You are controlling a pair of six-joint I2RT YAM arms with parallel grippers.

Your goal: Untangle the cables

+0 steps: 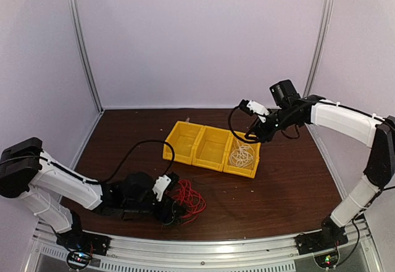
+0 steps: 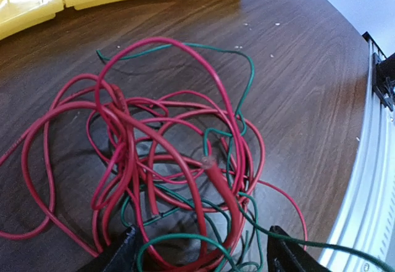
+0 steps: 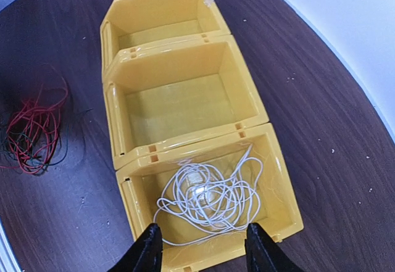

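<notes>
A clump of red cable (image 2: 154, 161) tangled with thin green cable (image 2: 244, 74) lies on the brown table, also seen in the top view (image 1: 187, 201) and the right wrist view (image 3: 34, 133). My left gripper (image 2: 200, 256) is open, low over the clump's near edge, its fingers on either side of several strands. A white cable (image 3: 213, 198) lies coiled in the rightmost yellow bin (image 3: 281, 182), as the top view also shows (image 1: 242, 155). My right gripper (image 3: 200, 250) is open and empty, hovering above that bin.
Three joined yellow bins (image 1: 211, 149) stand mid-table; the left (image 3: 163, 13) and middle (image 3: 179, 99) ones are empty. A thick black arm cable (image 1: 133, 152) loops over the table at left. The metal front rail (image 2: 370, 179) lies in front of the clump.
</notes>
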